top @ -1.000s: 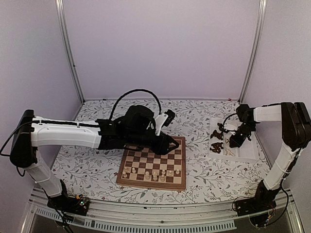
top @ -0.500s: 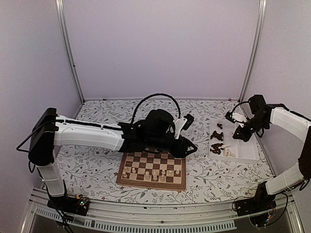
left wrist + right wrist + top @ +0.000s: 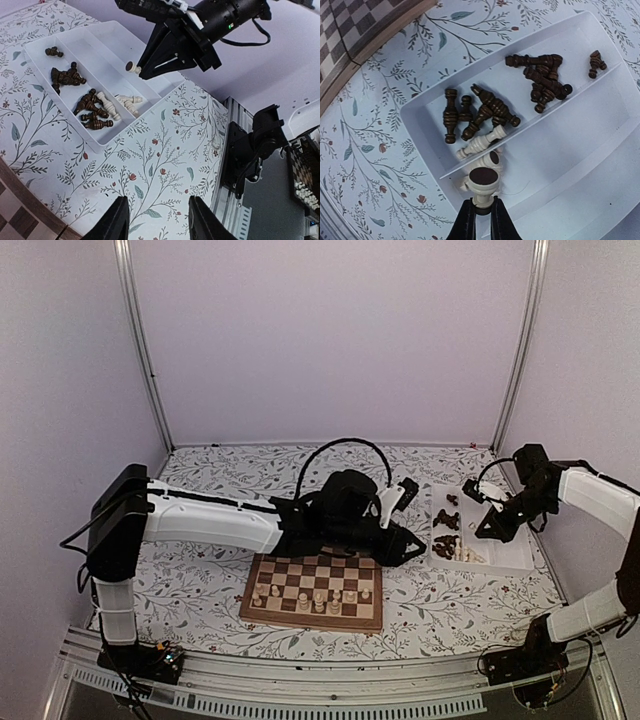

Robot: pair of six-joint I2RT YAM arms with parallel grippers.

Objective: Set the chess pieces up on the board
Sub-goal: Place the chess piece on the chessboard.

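Observation:
The board lies at the table's front centre, with several cream chess pieces standing on its near rows. My left gripper reaches past the board's far right corner, open over bare tablecloth, nothing between its fingers. My right gripper hangs over the white tray, shut on the stem of a cream piece whose dark felt base faces the camera. Dark pieces and a few cream ones lie loose in the tray. The left wrist view shows that held piece above the tray.
The tray sits at the right, divided lengthwise into compartments. The right arm's base and the table's metal edge rail show to the right of my left gripper. A corner of the board lies left of the tray.
My left arm has swung right along the board's far edge toward the tray. My right arm has changed pose and now holds a cream piece above the tray.

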